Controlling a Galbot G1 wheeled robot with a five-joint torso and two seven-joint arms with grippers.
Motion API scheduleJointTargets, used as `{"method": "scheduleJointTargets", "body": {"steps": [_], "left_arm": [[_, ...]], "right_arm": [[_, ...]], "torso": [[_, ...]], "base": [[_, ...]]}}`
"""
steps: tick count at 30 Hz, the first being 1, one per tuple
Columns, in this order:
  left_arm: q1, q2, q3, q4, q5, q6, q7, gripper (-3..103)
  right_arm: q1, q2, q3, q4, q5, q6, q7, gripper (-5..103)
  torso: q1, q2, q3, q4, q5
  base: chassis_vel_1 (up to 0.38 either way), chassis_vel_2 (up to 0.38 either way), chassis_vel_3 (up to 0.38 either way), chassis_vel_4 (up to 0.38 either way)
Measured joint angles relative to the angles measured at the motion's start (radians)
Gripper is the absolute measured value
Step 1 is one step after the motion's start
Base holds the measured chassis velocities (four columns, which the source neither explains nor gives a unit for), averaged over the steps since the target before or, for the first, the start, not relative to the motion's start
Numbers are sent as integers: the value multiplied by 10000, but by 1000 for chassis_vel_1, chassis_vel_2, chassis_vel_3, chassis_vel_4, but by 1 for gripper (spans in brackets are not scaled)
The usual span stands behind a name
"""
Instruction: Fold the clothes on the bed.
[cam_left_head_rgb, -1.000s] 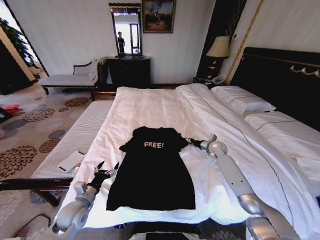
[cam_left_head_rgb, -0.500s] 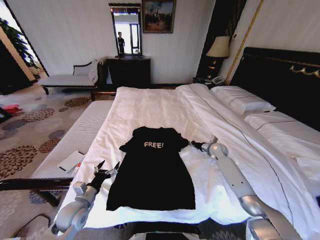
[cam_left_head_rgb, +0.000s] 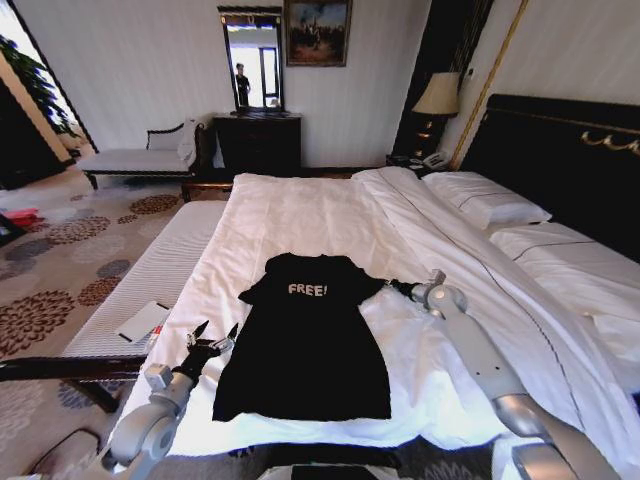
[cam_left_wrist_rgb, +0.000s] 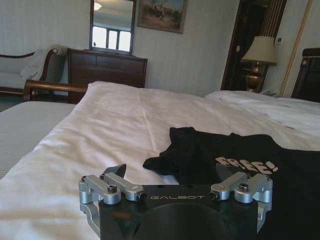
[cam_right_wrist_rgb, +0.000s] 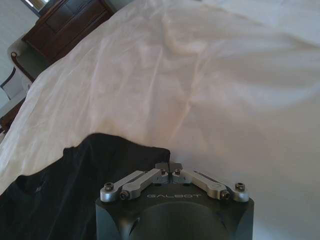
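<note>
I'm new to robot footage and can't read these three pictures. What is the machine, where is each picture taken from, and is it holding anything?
It is a wheeled robot with two arms. One picture comes from its head, looking down at a bed with white bedding. The other two come from cameras on its wrists, so the black block low in each is that arm's own gripper. A black T-shirt with white "FREE!" lettering lies flat on the bed. The left gripper hovers open beside the shirt's left edge, holding nothing. The right gripper is shut at the edge of the shirt's right sleeve, pinching the cloth.
</note>
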Motion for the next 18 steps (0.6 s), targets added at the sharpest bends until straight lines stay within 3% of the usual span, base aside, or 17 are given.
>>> {"method": "scheduleJointTargets", "body": {"steps": [18], "left_arm": [[265,-15,-102,-239,37,9,-11,100]], "right_arm": [[226,-175,-242,-127,-179,96,-180,0]], "torso": [[1,0,0,0,2]], "base": [[0,0,0,0]]}}
